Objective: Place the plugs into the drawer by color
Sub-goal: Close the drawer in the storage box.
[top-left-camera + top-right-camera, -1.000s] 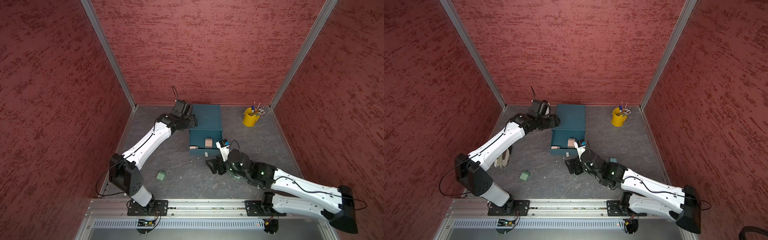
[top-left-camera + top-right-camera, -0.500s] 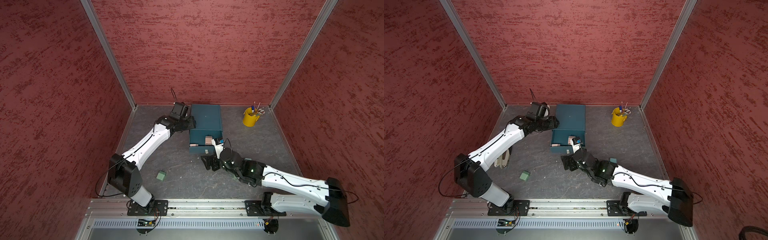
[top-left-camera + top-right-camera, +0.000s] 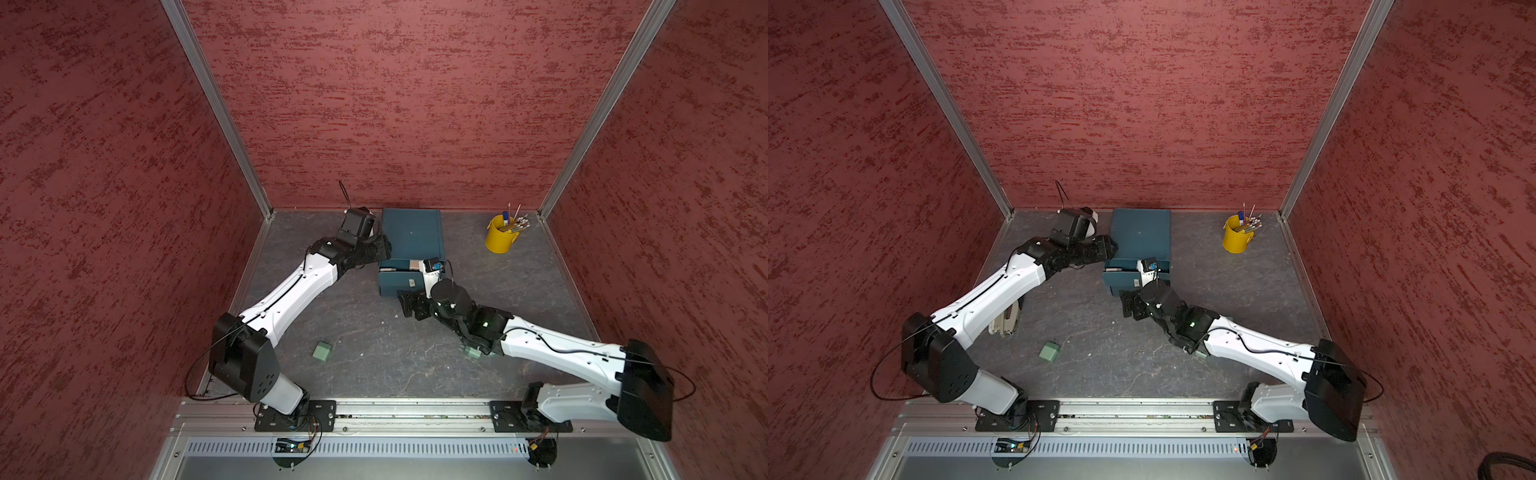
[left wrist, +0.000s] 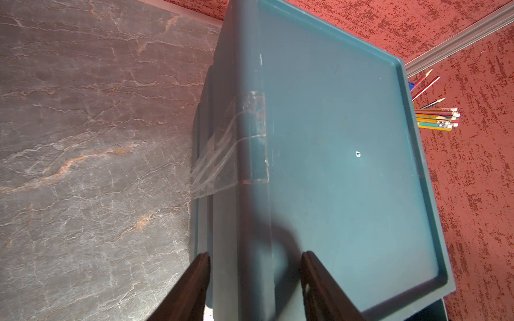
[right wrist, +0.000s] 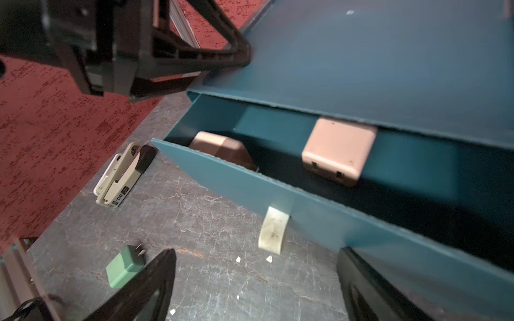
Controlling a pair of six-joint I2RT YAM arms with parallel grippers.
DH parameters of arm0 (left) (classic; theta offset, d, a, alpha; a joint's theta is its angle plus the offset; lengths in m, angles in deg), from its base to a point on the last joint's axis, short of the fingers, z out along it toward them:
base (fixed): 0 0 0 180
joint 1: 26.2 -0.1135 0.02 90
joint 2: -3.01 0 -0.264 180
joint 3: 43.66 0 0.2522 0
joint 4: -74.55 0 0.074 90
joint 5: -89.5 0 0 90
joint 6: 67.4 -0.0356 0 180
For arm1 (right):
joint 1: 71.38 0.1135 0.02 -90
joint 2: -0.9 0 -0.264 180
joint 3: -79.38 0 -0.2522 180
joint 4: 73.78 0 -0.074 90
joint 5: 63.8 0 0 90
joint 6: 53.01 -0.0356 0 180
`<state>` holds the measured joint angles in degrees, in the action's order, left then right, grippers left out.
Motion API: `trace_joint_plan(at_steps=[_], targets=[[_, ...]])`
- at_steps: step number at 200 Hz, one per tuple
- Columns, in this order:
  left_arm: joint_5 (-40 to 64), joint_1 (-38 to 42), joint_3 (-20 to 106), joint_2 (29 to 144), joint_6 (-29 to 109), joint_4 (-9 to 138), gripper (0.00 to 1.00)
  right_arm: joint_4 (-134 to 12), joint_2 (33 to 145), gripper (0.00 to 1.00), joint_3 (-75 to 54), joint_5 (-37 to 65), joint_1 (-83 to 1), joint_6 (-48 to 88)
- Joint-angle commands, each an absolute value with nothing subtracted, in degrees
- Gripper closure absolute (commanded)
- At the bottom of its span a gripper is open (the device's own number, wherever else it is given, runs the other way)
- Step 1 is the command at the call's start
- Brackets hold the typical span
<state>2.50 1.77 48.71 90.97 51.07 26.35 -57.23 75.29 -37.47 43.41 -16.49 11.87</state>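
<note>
At the back of the table [image 3: 374, 365], the left arm [image 3: 291, 299] reaches up from its front-left base to the left side of the drawer chest [image 3: 411, 232]. The left gripper [image 4: 255, 254] straddles the chest's upper left edge, one finger beside the side wall and one over the lid; I cannot tell whether they press on it. The right arm [image 3: 552, 353] lies low across the table from the front right. The right gripper [image 5: 256, 251] is spread wide and empty just in front of the pulled-out top drawer [image 5: 278, 191], near its white pull tab [image 5: 274, 230]. Two peach-pink plugs lie inside, one plug [image 5: 338, 150] partly under the lid and the other plug [image 5: 222, 147] at the drawer's end. A green plug [image 3: 322, 351] lies on the table, well apart from the chest. A second green plug [image 3: 471, 353] is half hidden under the right forearm. A cream and black stapler [image 3: 1007, 320] sits under the left forearm, and a yellow pencil bucket [image 3: 500, 239] stands at the back right
</note>
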Motion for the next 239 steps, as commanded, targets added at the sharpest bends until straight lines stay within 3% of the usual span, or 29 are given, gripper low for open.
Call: trace_joint_plan(at_steps=[1,153,239], targets=[[2.19,1.93,46.15,91.0,50.14,21.48,0.45,-63.96,75.49,0.04,-35.87,45.02,-17.62,13.03],[2.75,2.67,43.93,87.58,49.51,21.76,0.47,-66.96,80.05,0.02,-32.49,42.46,-22.13,12.99],[3.64,2.8,43.66,87.77,49.87,22.26,0.47,-67.54,76.95,0.02,-35.66,41.61,-24.23,11.94]])
